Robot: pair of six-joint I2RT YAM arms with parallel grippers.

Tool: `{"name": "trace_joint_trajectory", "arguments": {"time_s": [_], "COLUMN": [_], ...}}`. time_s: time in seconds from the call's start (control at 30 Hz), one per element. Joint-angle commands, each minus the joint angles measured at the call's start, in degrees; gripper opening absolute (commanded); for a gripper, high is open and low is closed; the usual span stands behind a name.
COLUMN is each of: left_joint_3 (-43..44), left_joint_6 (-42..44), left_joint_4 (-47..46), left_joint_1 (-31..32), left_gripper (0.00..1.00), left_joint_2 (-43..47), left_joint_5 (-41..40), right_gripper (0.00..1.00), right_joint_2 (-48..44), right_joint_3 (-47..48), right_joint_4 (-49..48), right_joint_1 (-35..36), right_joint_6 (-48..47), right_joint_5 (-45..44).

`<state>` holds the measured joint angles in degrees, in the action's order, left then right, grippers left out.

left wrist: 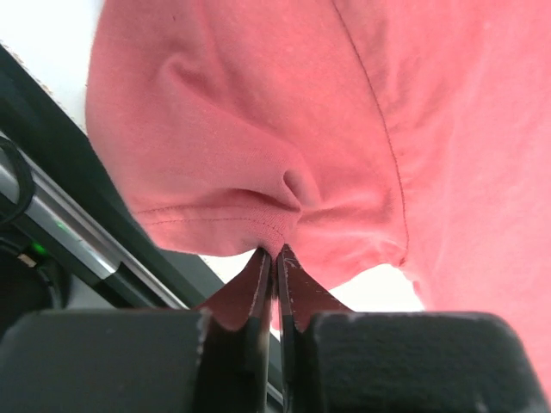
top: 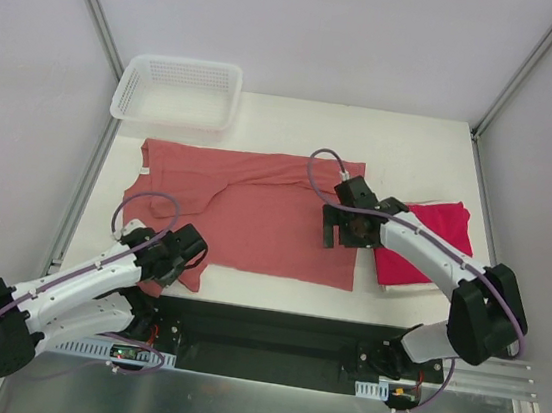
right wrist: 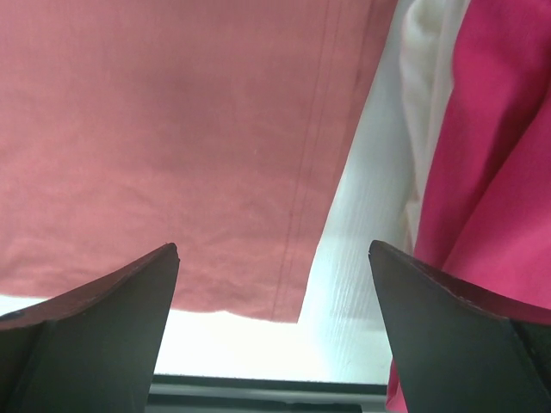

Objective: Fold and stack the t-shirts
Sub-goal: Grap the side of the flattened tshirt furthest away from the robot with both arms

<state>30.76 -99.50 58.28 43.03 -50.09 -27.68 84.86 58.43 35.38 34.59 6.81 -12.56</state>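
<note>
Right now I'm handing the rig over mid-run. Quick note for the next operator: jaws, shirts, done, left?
Left gripper: jaws shut, pinching the pink shirt at its near-left edge.
Right gripper: jaws wide open, holding nothing, over that shirt's near-right corner.
Pink shirt: spread mostly flat, mid-table.
Magenta shirt: looks folded, on the right of the table.
Done: magenta shirt apparently folded.
Left: fold the pink shirt, then stack the two.

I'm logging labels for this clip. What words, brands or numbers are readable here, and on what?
None can be read.
The pink t-shirt, the magenta t-shirt and the white basket show no print.
Any marking on the arm bases is too small to read.
</note>
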Motion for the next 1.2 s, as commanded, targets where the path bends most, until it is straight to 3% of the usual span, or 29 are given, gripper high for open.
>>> {"name": "trace_joint_trajectory", "arguments": {"time_s": [0.0, 0.2, 0.4, 0.73, 0.83, 1.17], "left_joint_3": [1.9, 1.2, 2.5, 4.5, 4.8, 7.8], "left_joint_6": [0.9, 1.4, 3.3, 5.1, 5.3, 8.5], "left_joint_4": [4.7, 5.3, 5.2, 5.2, 5.1, 4.6], "left_joint_1": [-0.4, -0.5, -0.5, -0.5, -0.5, -0.6], "left_gripper": [0.0, 0.0, 0.0, 0.0, 0.0, 0.0], "left_joint_2": [1.4, 3.9, 3.8, 1.0, 0.1, -2.7], "left_joint_5": [-2.6, -2.9, -4.4, -5.5, -5.5, -7.6], "right_gripper": [0.97, 0.97, 0.99, 0.72, 0.58, 0.43], "right_joint_2": [-6.8, -13.0, -13.0, -5.9, -3.3, 0.5], "right_joint_3": [-3.7, -10.9, -14.3, -13.3, -11.9, -11.9], "right_joint_4": [3.2, 6.3, 4.8, 5.9, 6.2, 2.7], "right_joint_1": [2.9, 8.4, 13.2, 13.4, 13.4, 9.8], "right_joint_6": [3.6, 7.2, 6.1, 6.1, 5.3, 0.9], "right_joint_5": [-0.5, 3.0, 3.3, 1.1, 0.1, 2.6]}}
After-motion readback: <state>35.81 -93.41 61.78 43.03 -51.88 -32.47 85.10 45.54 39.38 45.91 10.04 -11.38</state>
